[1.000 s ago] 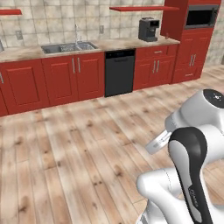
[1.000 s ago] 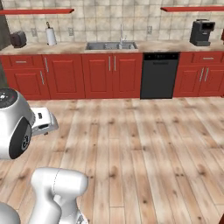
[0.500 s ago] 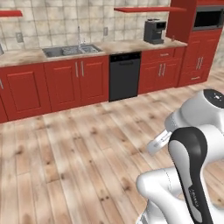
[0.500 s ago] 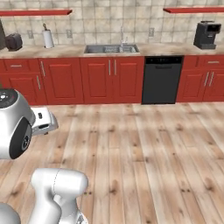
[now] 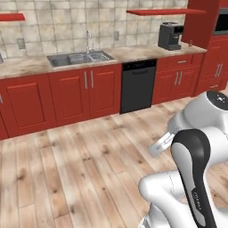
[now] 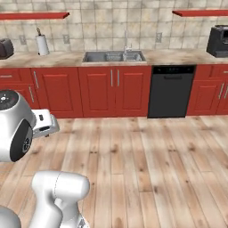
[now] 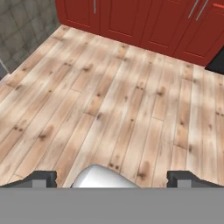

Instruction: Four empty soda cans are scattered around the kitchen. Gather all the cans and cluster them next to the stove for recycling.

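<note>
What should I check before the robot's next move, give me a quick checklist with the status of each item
1. Two-finger gripper open: ok, the dark tips stand wide apart in the hand view.
2. Gripper empty: ok, only wood plank floor and a white rounded part of the robot show between the tips.
3. A soda can located: likely ok, a small reddish can-like item stands on the beige marble counter, right of the coffee machine.
4. Black gas stove located: not ok; the black panel is the dishwasher.
5. Floor ahead free to drive: ok, bare planks up to the red cabinets.
</note>
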{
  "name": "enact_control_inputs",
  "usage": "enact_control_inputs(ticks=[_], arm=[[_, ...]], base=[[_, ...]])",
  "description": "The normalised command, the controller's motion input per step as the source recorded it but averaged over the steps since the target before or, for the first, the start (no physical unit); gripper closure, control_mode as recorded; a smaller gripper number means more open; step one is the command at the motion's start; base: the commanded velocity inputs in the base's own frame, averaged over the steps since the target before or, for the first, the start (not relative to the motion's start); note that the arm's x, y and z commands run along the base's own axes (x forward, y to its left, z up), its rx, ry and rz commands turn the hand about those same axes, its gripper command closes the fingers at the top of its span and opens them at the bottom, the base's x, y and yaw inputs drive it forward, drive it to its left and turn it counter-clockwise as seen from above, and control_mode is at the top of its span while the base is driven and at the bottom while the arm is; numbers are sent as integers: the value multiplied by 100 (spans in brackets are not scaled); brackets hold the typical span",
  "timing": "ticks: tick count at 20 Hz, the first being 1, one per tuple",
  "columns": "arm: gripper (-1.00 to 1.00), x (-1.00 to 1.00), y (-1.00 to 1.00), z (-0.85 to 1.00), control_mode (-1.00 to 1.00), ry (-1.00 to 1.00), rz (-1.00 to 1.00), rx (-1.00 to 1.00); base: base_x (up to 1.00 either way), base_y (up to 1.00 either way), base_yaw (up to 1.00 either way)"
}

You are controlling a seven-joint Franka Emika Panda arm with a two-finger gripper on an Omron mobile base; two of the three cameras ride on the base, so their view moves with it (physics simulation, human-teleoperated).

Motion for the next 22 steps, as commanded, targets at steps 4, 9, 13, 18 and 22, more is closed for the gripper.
enact_control_inputs(ticks=[4,9,13,18,22], arm=[[-100,0,0,0,100,0,0,0],[-100,0,0,0,100,0,0,0],[-100,0,0,0,100,0,0,0],[-100,0,0,0,100,0,0,0],[-100,0,0,0,100,0,0,0]], base=[[100,24,0],[100,14,-1],[99,-20,-7],[93,-43,-10],[93,-64,-9]])
